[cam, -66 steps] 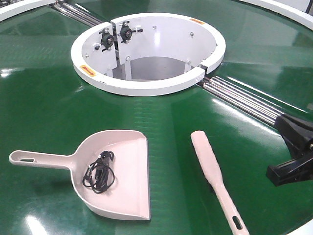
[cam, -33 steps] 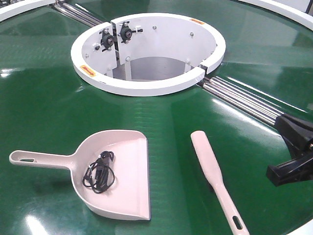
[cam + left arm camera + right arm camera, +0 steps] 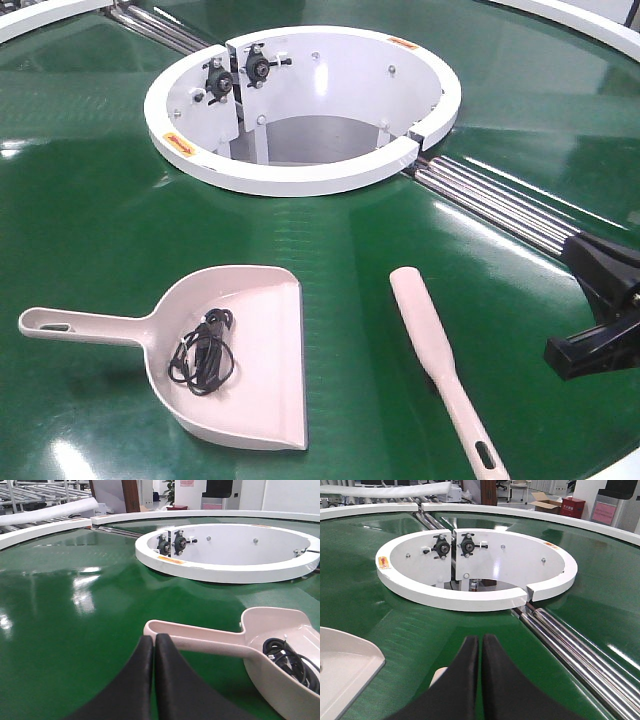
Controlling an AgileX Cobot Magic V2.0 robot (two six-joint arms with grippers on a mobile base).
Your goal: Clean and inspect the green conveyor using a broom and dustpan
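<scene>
Black jaws on both arms are pressed together with nothing between them. The left gripper point(image 3: 154, 642) sits low over the belt, its tips just short of the dustpan point(image 3: 235, 350) handle end and pointing across it. The right gripper point(image 3: 481, 645) hangs to the right of the broom point(image 3: 437, 360) head, which shows as a pale sliver under the tips in the right wrist view; in the front view only a black piece of the right arm point(image 3: 600, 305) shows at the frame edge, well to the side of the broom.

Both tools lie free on the green conveyor point(image 3: 90, 220). The dustpan has its handle pointing left and its flat mouth toward the broom, with a tangle of black cord point(image 3: 203, 352) lying inside the scoop. The broom lies beside it, apart, head toward the centre and slotted handle toward the near edge. Beyond them stand the white ring housing point(image 3: 300, 105) and the steel rollers point(image 3: 500, 205).

Judgement: the step is acquiring the tools, with no grasp begun. To do it well:
- open the jaws before descending
- take the dustpan by mid-handle, across its width, not at the holed end
- keep the scoop level so the cord stays in
- take the broom on the thin handle, not the paddle head
- glossy belt means thin plastic may slide, so come straight down
</scene>
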